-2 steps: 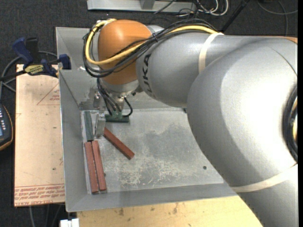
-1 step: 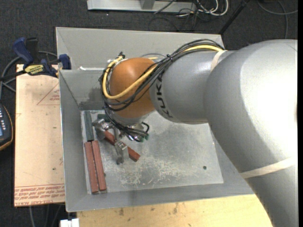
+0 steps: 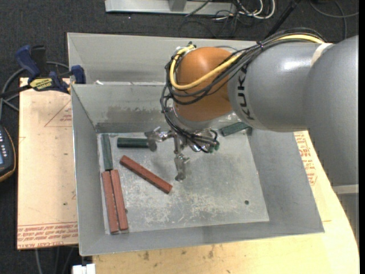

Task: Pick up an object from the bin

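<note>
Whether the pincer [image 3: 181,169] is spread I cannot tell; hanging just beside the slanted reddish bar [image 3: 145,174], it should straddle the bar's narrow width.

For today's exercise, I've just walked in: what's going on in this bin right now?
A robot arm reaches into the grey bin from the right. Its claw is low over the floor, just past the lower end of a red-brown bar lying diagonally. No thing looks lifted yet. Two more red-brown bars lie side by side along the left wall, with two dark green bars nearby.
</note>
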